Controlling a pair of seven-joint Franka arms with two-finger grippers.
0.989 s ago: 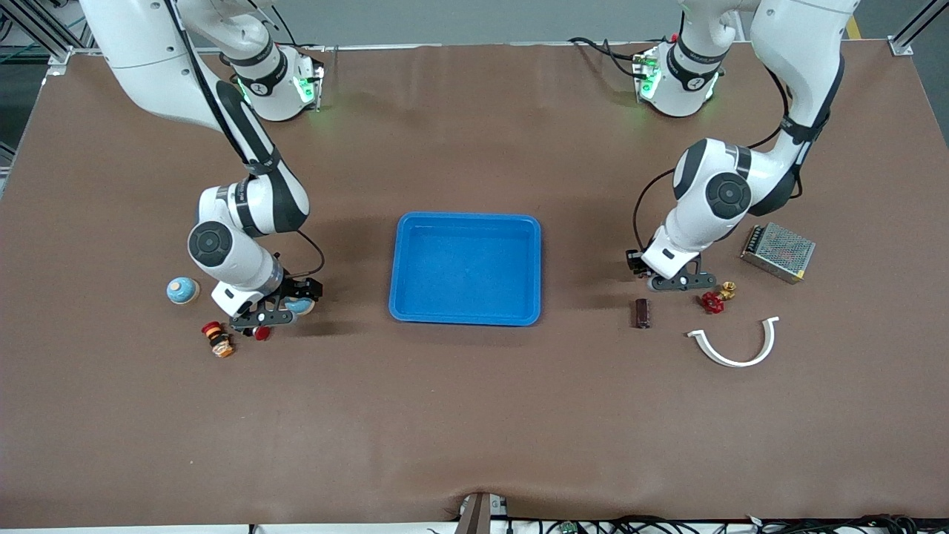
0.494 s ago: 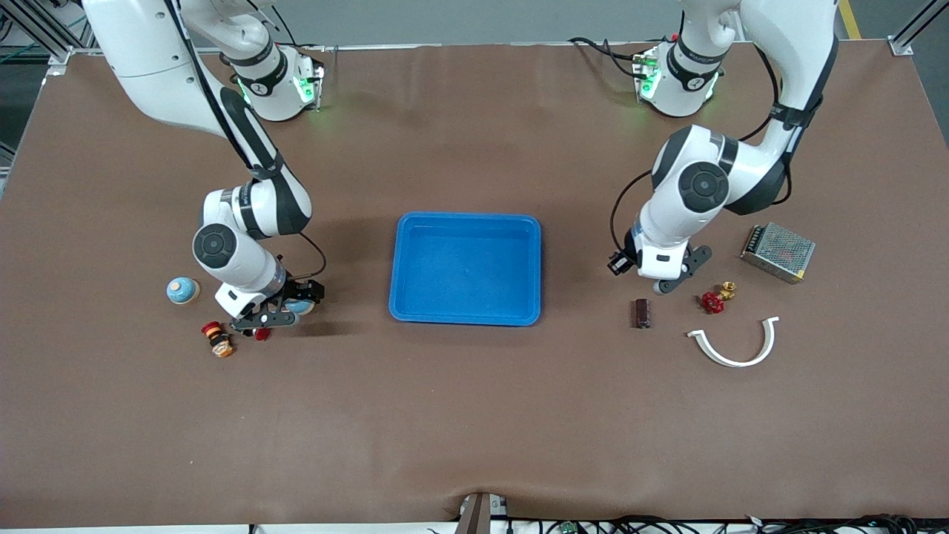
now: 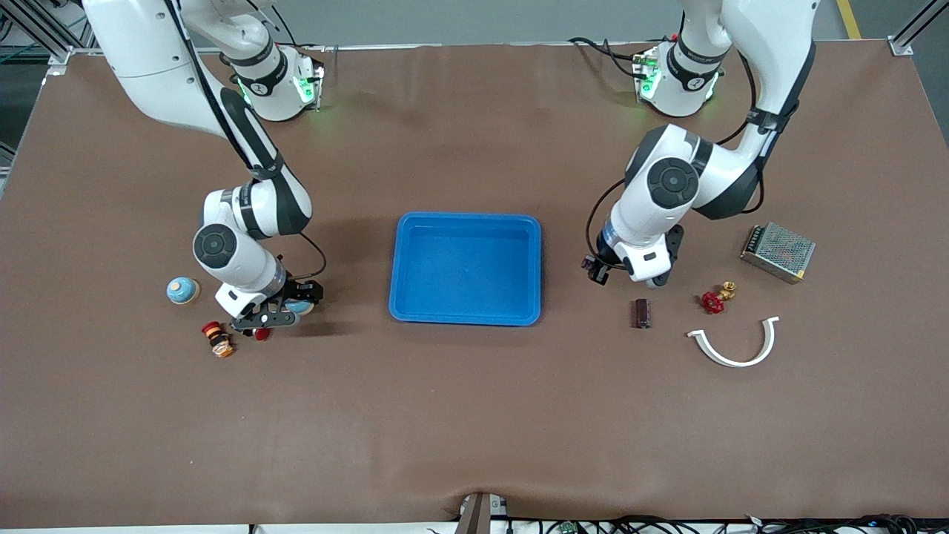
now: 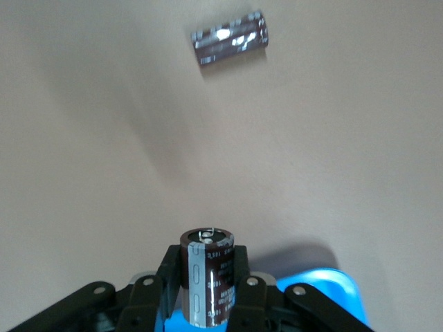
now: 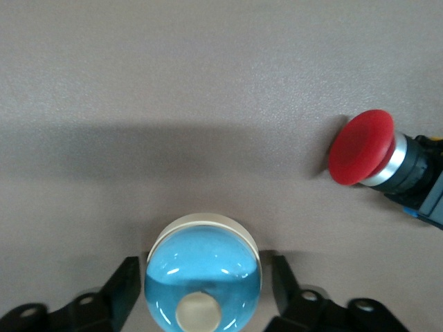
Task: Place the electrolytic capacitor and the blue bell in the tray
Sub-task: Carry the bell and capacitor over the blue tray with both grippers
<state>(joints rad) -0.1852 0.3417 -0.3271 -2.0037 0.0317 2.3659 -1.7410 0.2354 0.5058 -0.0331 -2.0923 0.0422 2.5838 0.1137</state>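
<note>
The blue tray point(image 3: 465, 222) lies mid-table. My left gripper point(image 3: 595, 268) point(image 4: 210, 287) is shut on an upright dark electrolytic capacitor point(image 4: 208, 277) and hangs over the table between the tray and a second capacitor point(image 3: 641, 313) point(image 4: 230, 39) that lies flat. Toward the right arm's end of the table, my right gripper point(image 3: 285, 311) point(image 5: 204, 277) is down at the table. Its fingers point(image 5: 124, 287) stand on either side of a blue bell point(image 3: 300, 305) point(image 5: 204, 273) with small gaps, so it is open. A second blue bell point(image 3: 182, 290) sits farther out toward that end.
A red push button point(image 3: 261, 334) point(image 5: 363, 149) and an orange-and-red button point(image 3: 217, 339) lie close to my right gripper. Near the lying capacitor are a red valve point(image 3: 713, 300), a white curved piece point(image 3: 734, 345) and a metal mesh box point(image 3: 777, 252).
My left gripper has carried its capacitor sideways toward the tray and turned. My right arm has hardly moved and stays around the bell.
</note>
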